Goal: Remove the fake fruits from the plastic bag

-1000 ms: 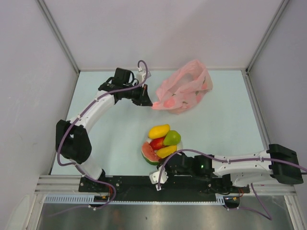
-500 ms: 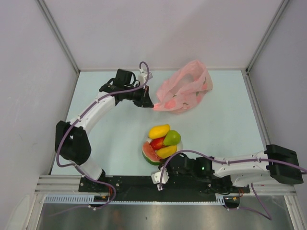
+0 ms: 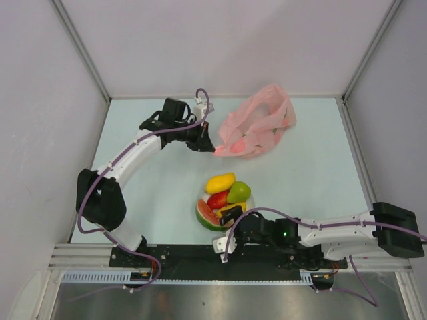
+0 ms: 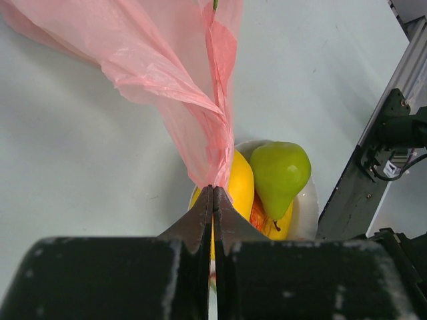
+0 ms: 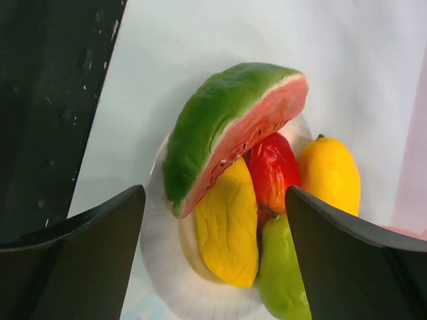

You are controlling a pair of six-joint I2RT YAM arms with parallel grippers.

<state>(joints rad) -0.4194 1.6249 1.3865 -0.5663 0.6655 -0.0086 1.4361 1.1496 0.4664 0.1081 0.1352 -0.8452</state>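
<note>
The left end effector (image 4: 213, 195) was pinched tight, jaws pressed together on a gathered fold of the thin crinkly translucent pink plastic bag (image 3: 257, 127). From those tips the film fanned out ahead, and the rest of the bag lay slumped on the pale green surface (image 3: 313, 180) just beyond the end effector. Red and green shapes showed through the pink, but prints or fruit? Could not tell.

Over at the near edge, the right end effector (image 5: 213, 193) stood wide, holding nothing. Its two black fingers (image 5: 87, 247) flanked the white round bowl (image 5: 157, 247), one on each side, and the wrist view showed a gap between the left-hand finger and the pile.

Directly ahead of that open end effector sat the heap of glossy plastic fruit. The green-rinded red watermelon slice (image 5: 220, 127) leaned across the top. Tucked under it, right between the fingers, lay the wrinkled yellow piece (image 5: 227, 230). Behind came the shiny red mango (image 5: 273, 170), touching both. The smooth yellow-orange mango (image 5: 330, 173) was farthest out, on the side towards the bag, and the green pear (image 5: 283, 273) pressed against the yellow piece, close by the right-hand finger. All five were piled in the bowl, well apart from the bag.
</note>
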